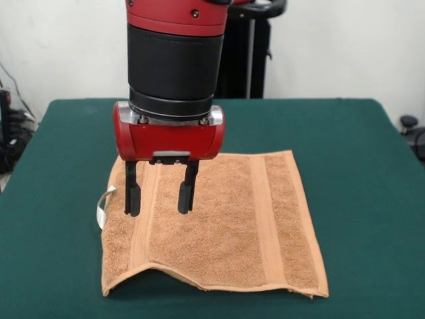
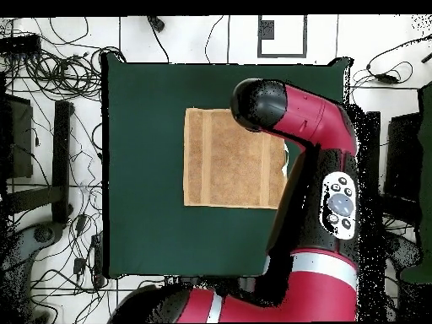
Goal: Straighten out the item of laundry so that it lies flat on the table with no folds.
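Gripper (image 1: 160,197) hovers empty, fingers spread, seemingly just above the towel (image 1: 219,226); near-left edge humps off the table (image 1: 372,166).

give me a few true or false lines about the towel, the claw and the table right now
1. The light orange-tan terry towel lies spread on the dark green felt table. True.
2. The red and black arm's claw is clamped shut on a bunched towel corner. False: its two fingers stand apart, open, over the towel, gripping nothing.
3. The towel's edge nearest the front camera lies fully flat. False: part of that edge arches up off the table.
4. A small white tag sticks out from the towel's side. True.
5. The towel hangs over the table's edge. False: green cloth shows all round it in the overhead view.
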